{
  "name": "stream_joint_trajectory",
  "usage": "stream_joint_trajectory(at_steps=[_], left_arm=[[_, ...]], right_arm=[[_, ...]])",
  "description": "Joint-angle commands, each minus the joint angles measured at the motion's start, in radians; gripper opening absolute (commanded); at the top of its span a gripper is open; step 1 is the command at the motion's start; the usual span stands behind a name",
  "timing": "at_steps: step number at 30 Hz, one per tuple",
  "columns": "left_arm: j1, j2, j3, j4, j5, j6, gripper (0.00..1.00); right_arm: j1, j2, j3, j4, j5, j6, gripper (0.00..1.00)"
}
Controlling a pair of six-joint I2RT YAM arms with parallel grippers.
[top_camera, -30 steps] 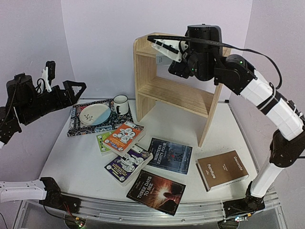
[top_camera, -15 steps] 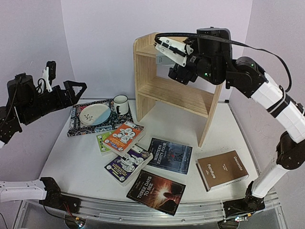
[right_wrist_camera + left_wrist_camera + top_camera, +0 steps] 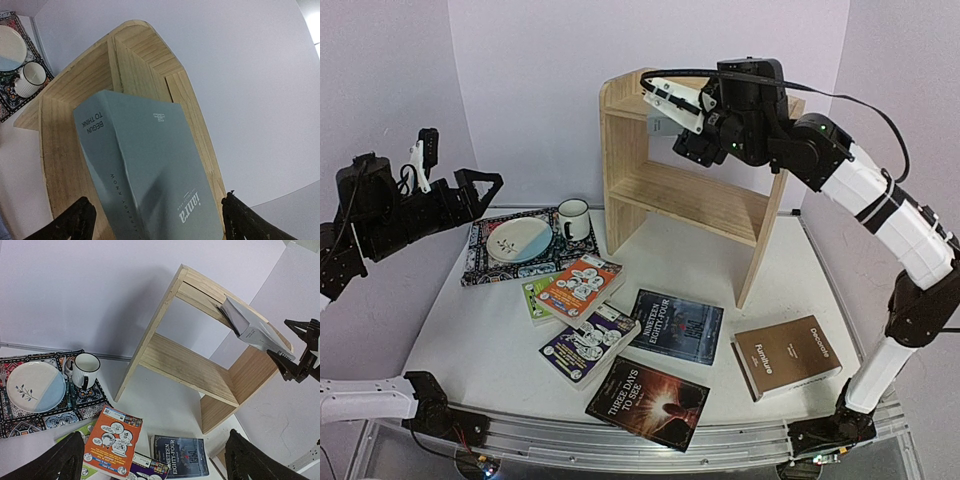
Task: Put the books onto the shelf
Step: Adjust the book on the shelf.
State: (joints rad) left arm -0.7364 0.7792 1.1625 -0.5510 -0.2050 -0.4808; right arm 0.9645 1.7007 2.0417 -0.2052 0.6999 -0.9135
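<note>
Two black fingers (image 3: 82, 220) of the right gripper (image 3: 157, 202) stand spread wide up at the shelf (image 3: 690, 195). The near end of the grey book (image 3: 150, 165) lies between them. A sliver of pine shows between one finger and the cover, so the jaws are apart and not clamped on it. The grey book sits on the upper tier, tilted rather than upright, its cover facing the wrist camera.

The lower tier is bare wood. Out on the white table (image 3: 480, 350) in front of the shelf, six books lie flat:
- the orange paperback (image 3: 580, 285) overlapping the green one (image 3: 533, 295)
- the purple one (image 3: 588, 342) just below them
- Nineteen Eighty-Four (image 3: 677, 325) beside it
- Three Days to See (image 3: 647, 400) nearest the front edge
- the thick brown Decorate (image 3: 787, 357) off to the right

Over at the left, a patterned placemat (image 3: 480, 265) carries a plate (image 3: 518, 240) and a striped mug (image 3: 573, 218). Above its far corner the left gripper (image 3: 470, 195) hangs in the air, jaws wide apart and holding nothing.
</note>
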Motion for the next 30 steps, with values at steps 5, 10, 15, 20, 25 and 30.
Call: stream_joint_trajectory(at_steps=[5,10,15,20,25,30], left_arm=[[0.003,-0.009,0.018,0.013,-0.003,-0.001,0.99],[0.003,-0.008,0.013,0.013,-0.006,-0.001,0.99],[0.003,-0.009,0.008,0.013,-0.007,-0.007,0.99],[0.003,-0.011,0.008,0.013,-0.004,-0.012,0.99],[0.003,-0.015,0.007,0.013,-0.001,-0.016,0.99],[0.003,-0.019,0.001,0.013,-0.001,-0.019,0.99]], right_arm=[[-0.058,0.048,0.075,0.091,0.048,-0.001,0.74],[-0.105,0.065,0.083,0.094,0.071,0.004,0.63],[-0.144,0.067,0.082,0.095,0.091,0.033,0.56],[-0.172,0.060,0.070,0.095,0.102,0.049,0.55],[-0.200,0.056,0.056,0.095,0.102,0.052,0.55],[-0.224,0.057,0.054,0.095,0.098,0.059,0.55]])
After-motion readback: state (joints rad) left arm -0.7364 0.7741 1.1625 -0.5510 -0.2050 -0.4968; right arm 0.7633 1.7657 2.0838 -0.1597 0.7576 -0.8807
